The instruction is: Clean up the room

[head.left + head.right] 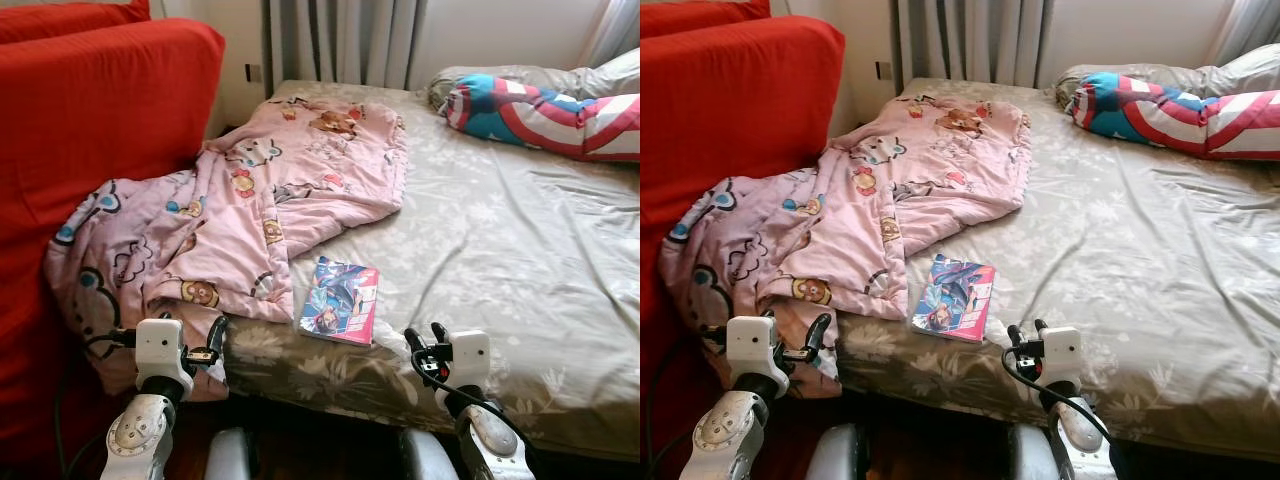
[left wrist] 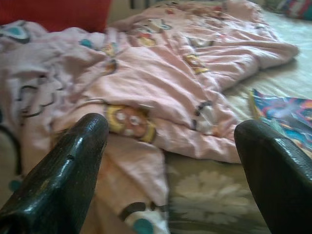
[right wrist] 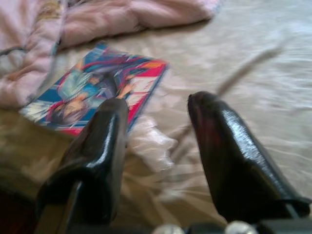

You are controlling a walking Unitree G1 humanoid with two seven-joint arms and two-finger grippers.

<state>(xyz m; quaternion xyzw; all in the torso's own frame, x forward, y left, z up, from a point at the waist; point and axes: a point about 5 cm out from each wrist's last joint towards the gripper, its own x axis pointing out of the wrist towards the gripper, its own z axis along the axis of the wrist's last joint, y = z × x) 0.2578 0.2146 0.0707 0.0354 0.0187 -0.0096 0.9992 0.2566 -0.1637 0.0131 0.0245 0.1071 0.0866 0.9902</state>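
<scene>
Comic book (image 1: 339,299) lies flat near the front edge of the bed (image 1: 520,260), just beside the rumpled pink blanket (image 1: 250,210). It looks thin, light and floppy, with a glossy cover likely to slip; best pinched at a free corner. A crumpled white scrap (image 3: 148,141) sits beside it. Right gripper (image 3: 158,105) hovers partly open over the scrap; left gripper (image 2: 170,131) gapes wide before the blanket's hanging edge.

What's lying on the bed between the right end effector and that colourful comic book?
A small crumpled white wrapper lies between the right end effector and the colourful comic book, seen best in the right wrist view.
</scene>
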